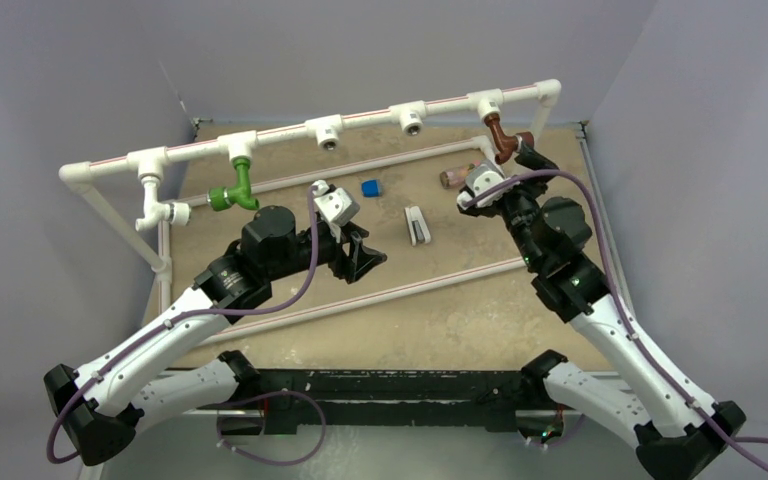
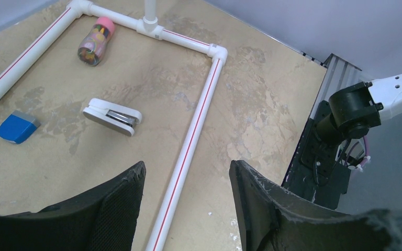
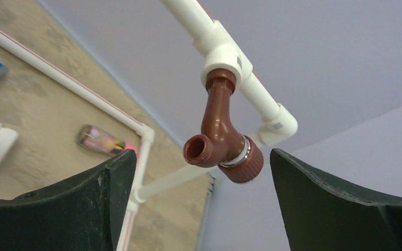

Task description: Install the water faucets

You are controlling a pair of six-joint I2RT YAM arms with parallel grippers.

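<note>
Three water faucets hang from the white pipe frame's top rail (image 1: 370,115): a white one (image 1: 155,212) at the left end, a green one (image 1: 233,190) beside it, and a reddish-brown one (image 1: 503,138) near the right end. In the right wrist view the reddish-brown faucet (image 3: 221,141) sits screwed into a white T-fitting (image 3: 225,57). My right gripper (image 3: 203,155) (image 1: 528,152) is open just below it, fingers on either side and not touching. My left gripper (image 1: 363,255) (image 2: 187,170) hangs open and empty over the table, above a floor pipe (image 2: 191,141).
Two T-fittings (image 1: 328,133) (image 1: 412,121) on the rail hold nothing. On the table lie a blue block (image 1: 371,187) (image 2: 18,128), a white stapler (image 1: 417,224) (image 2: 112,116) and a brownish pink-capped cylinder (image 1: 454,177) (image 2: 96,41). Floor pipes border the board.
</note>
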